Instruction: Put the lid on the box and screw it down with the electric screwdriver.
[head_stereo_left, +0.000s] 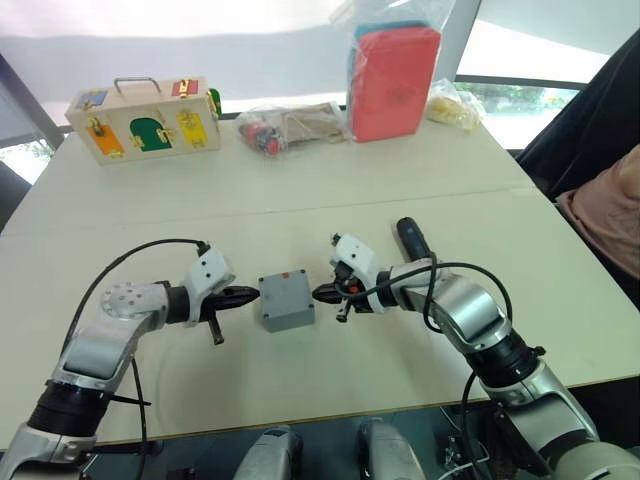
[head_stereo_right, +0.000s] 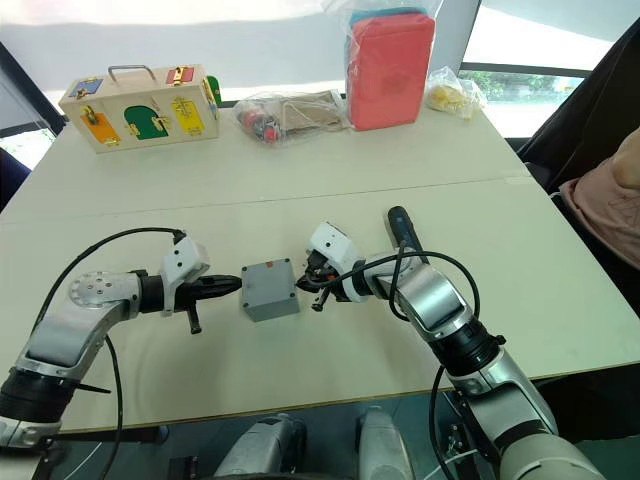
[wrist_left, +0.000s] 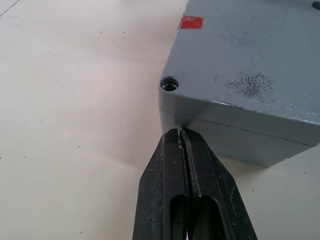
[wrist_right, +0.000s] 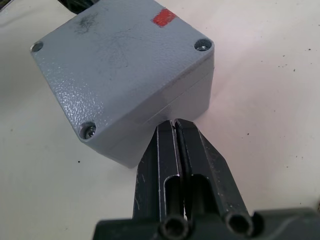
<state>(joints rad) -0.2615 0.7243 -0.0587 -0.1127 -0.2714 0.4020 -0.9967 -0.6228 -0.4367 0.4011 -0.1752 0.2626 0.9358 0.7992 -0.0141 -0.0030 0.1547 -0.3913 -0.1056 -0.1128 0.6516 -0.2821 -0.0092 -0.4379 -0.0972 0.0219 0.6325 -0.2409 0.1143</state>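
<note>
The box (head_stereo_left: 287, 301) sits near the front middle of the pale table (head_stereo_left: 420, 170), with the lid (wrist_right: 120, 45) already seated on top of it, a thin seam running around the wall just under the cover. A small red mark shows on the lid's top near one edge, and there are screw holes in the corners (the one nearest the right wrist camera has a screw head in it; the others are too dim to judge). The left gripper (head_stereo_left: 248, 294) slants down toward the table and points at the box from the robot's left, its two black fingers pressed flat together with nothing between them, their tips right at the box's side wall just below the seam. The right gripper (head_stereo_left: 322, 292) mirrors it from the other side, fingers likewise closed on nothing and tips at or against the opposite wall, so the box stands between the two. The electric screwdriver (head_stereo_left: 411, 238) lies on the table beyond the right forearm, just beside it and not held. Along the far edge stand a wooden box with coloured doors (head_stereo_left: 146, 120), a clear bag of small parts (head_stereo_left: 290, 126), a red pack in plastic (head_stereo_left: 392, 80) and a bag of yellow pieces (head_stereo_left: 452, 108). A person's sleeve (head_stereo_left: 608, 215) shows at the table's right side.
</note>
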